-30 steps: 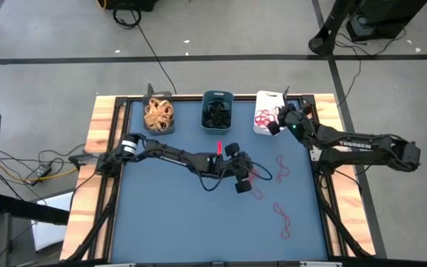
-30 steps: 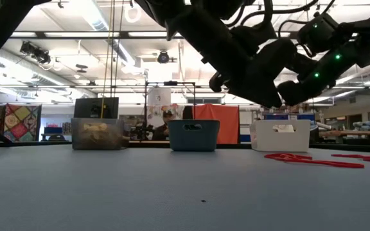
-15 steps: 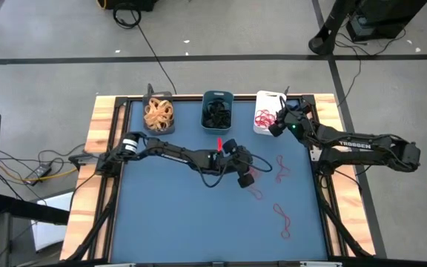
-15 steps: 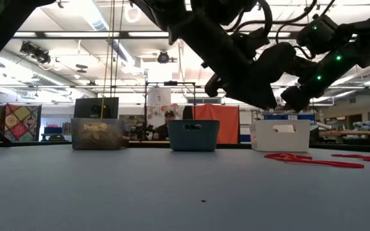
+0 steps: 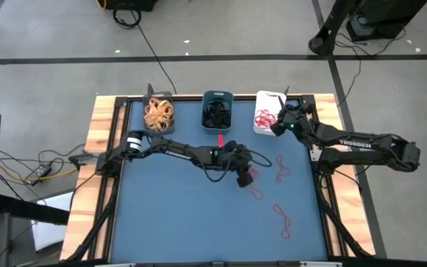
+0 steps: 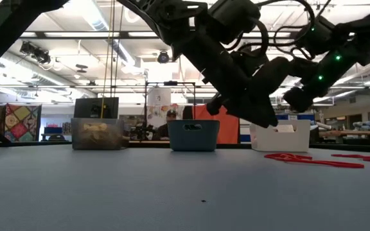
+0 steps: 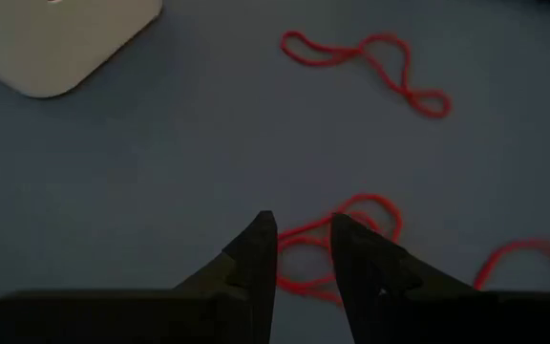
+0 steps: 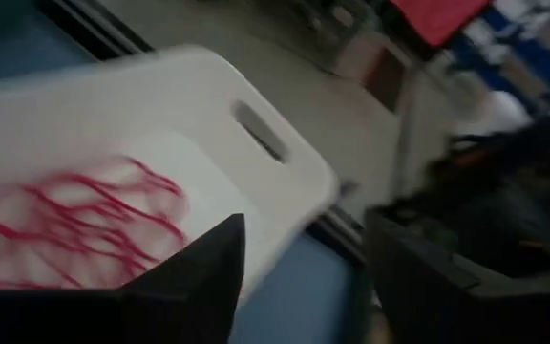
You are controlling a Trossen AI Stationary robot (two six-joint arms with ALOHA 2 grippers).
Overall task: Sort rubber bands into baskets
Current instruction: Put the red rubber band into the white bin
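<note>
Along the table's far edge stand a clear plastic basket of tan bands, a teal-blue basket of black ones, and a white basket of red ones. Centrally, the left gripper hovers narrow-jawed over a loose red rubber band; the right gripper, jaws wide and empty, hangs over the white basket's near edge.

The left hand hung over red bands at centre frame; the right hand sat beside the white basket, upper right of the desk.
</note>
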